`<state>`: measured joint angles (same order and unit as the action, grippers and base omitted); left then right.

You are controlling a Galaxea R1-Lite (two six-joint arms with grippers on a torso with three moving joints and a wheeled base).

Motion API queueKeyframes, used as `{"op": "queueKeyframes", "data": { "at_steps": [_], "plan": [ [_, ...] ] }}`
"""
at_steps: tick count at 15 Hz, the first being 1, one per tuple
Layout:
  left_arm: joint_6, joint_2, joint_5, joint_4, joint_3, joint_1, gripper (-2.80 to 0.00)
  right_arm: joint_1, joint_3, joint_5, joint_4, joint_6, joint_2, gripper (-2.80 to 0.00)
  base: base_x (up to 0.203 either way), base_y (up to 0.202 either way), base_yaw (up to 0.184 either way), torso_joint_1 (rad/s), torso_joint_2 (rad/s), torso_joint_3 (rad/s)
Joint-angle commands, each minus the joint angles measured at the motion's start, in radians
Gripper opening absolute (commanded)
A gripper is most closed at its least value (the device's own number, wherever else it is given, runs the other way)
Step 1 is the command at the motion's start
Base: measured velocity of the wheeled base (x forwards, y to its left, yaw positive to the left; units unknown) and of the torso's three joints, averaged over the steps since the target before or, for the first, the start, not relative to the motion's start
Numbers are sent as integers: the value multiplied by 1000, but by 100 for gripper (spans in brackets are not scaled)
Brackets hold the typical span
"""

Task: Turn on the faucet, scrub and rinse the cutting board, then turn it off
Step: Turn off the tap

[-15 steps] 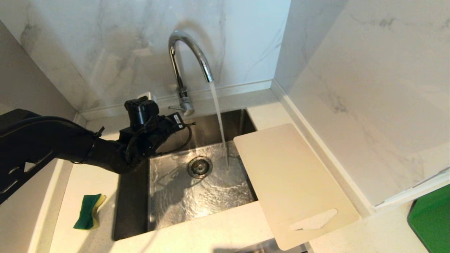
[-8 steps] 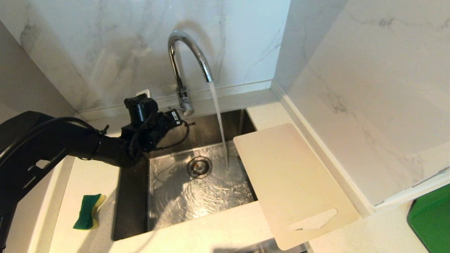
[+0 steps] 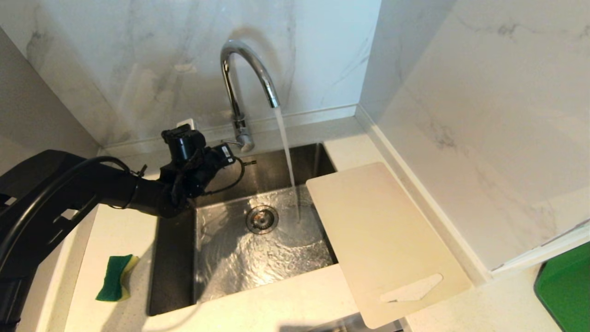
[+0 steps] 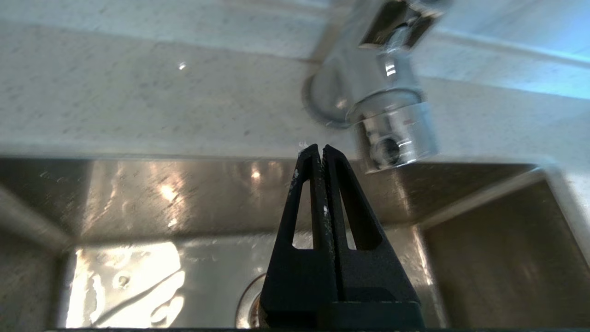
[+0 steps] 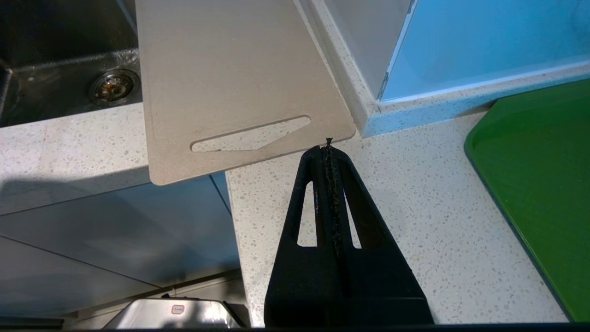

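White marble walls stand behind a pale counter (image 3: 258, 309) with a steel sink (image 3: 258, 251) set in it. Over the last second the left arm has pulled back a little from the faucet (image 3: 239, 83), toward the near left side of the sink. Water runs from the spout into the sink, so turning it on looks done, and scrubbing should come next. The left gripper (image 4: 321, 150) is shut tight and holds nothing; the faucet base is just past its tips and off to one side, not touching. The sponge (image 3: 114, 278) lies on the counter well behind and below that gripper, so it will likely be needed soon. The board (image 3: 382, 240) has not moved. It lies flat on the counter across the sink from the left gripper, with one end out over the sink edge, and the water falls just beside it. It is thin, pale beige, with round corners and a slanted slot near its close end. The right gripper (image 5: 328, 147) is shut and empty too, with its tips just by the board's near corner. A green tray (image 5: 539, 184) lies off to one side of it.
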<state>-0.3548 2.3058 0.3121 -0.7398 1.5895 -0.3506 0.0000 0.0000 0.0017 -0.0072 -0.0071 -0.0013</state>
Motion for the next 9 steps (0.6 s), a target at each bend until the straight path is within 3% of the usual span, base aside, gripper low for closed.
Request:
{"op": "queueKeyframes", "data": {
  "at_steps": [1, 9],
  "plan": [
    [5, 13, 2, -3, 17, 9, -280, 0, 2, 0, 0, -1, 1, -280, 0, 0, 0, 0, 0, 0],
    [28, -27, -11, 111, -90, -15, -280, 0, 0, 0, 0, -1, 1, -280, 0, 0, 0, 0, 0, 0]
  ]
}}
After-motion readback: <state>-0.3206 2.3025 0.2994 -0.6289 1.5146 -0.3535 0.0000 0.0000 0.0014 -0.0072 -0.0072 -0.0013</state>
